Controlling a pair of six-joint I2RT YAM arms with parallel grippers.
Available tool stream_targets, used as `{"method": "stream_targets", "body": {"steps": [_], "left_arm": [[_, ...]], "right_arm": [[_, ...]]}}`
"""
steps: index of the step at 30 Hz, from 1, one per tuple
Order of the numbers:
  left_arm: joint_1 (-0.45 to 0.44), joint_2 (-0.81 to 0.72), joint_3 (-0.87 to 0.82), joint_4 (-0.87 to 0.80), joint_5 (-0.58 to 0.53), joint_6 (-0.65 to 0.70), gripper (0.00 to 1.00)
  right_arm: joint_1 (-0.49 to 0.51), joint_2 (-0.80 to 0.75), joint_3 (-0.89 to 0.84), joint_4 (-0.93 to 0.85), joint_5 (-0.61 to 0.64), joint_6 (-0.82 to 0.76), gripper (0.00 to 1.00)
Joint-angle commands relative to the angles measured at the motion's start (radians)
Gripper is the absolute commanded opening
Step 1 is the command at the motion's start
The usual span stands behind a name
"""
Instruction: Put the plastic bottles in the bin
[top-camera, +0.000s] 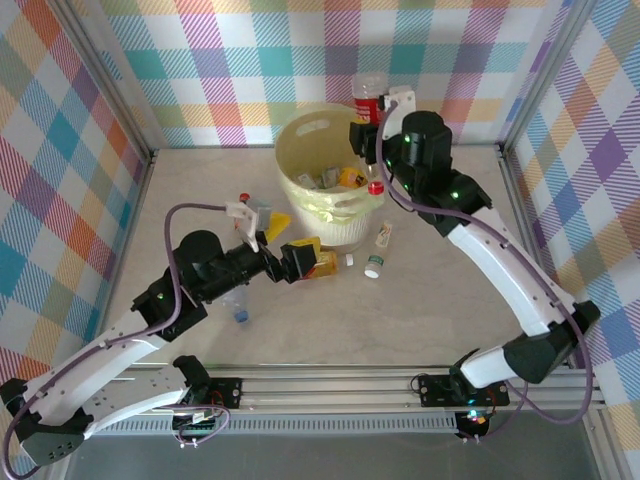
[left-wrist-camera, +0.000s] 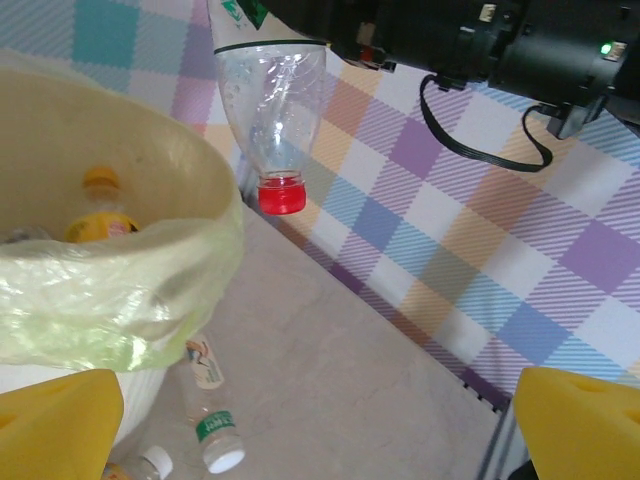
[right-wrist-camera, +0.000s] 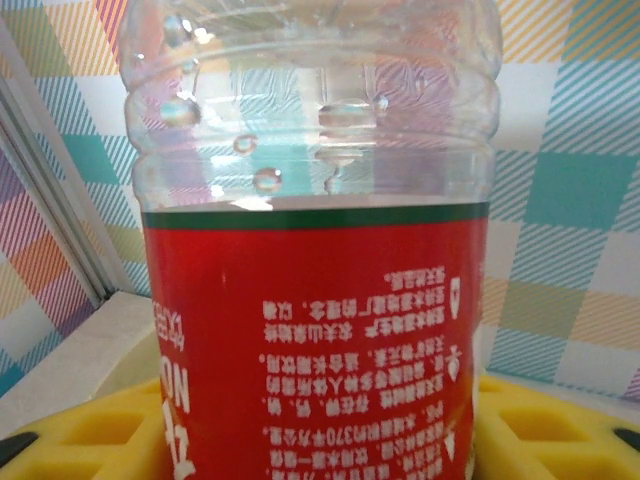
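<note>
The pale table (top-camera: 450, 310) carries the bin (top-camera: 300, 135), which stands toward the far side, near the checked back wall. The bin is round and pale yellow, with a yellow-green liner (left-wrist-camera: 120, 300) folded over its rim. Inside it lie some bottles, among them an orange-filled bottle (left-wrist-camera: 100, 205) with a yellow cap.

The right end effector (top-camera: 368, 135) is raised at the right side of the bin and is grasping a red-label bottle (top-camera: 370, 95). Its yellow fingers (right-wrist-camera: 560, 430) press on both sides of the label. This bottle is clear and hangs upside down, with its red cap (left-wrist-camera: 282, 193) pointing down. In the left wrist view the cap hangs in the air just beside the bin rim, not inside the bin.

The left end effector (top-camera: 298, 243) is raised over the table, in front of the bin. It is released: its yellow fingers (left-wrist-camera: 60, 425) stand wide apart and nothing is between them.

One small bottle lies on the table, just to the right of the bin foot: one with a pale label (top-camera: 385, 235) and a white cap (top-camera: 374, 266). A blue-cap bottle (top-camera: 240, 310) lies beside the left arm.
</note>
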Motion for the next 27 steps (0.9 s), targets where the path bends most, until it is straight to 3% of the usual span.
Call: {"method": "stream_targets", "body": {"steps": [1,7,14,21,27], "left_arm": [[-0.007,-0.032,0.031,-0.05,-0.063,0.05,1.0],[-0.007,-0.029,0.067,-0.169,-0.102,0.107,1.0],[-0.007,-0.035,0.072,-0.278,-0.125,0.149,1.0],[-0.007,-0.027,0.079,-0.318,-0.117,0.155,1.0],[-0.008,0.029,0.116,-0.41,-0.085,0.19,1.0]], "right_arm": [[0.005,0.067,0.09,0.064,0.021,-0.057,0.56],[0.005,0.221,0.236,0.008,-0.026,-0.084,0.56],[0.002,0.414,0.471,-0.204,-0.142,-0.056,0.58],[0.0,0.479,0.495,-0.228,-0.224,0.056,0.6],[-0.004,0.455,0.405,-0.189,-0.282,0.133,0.64]]}}
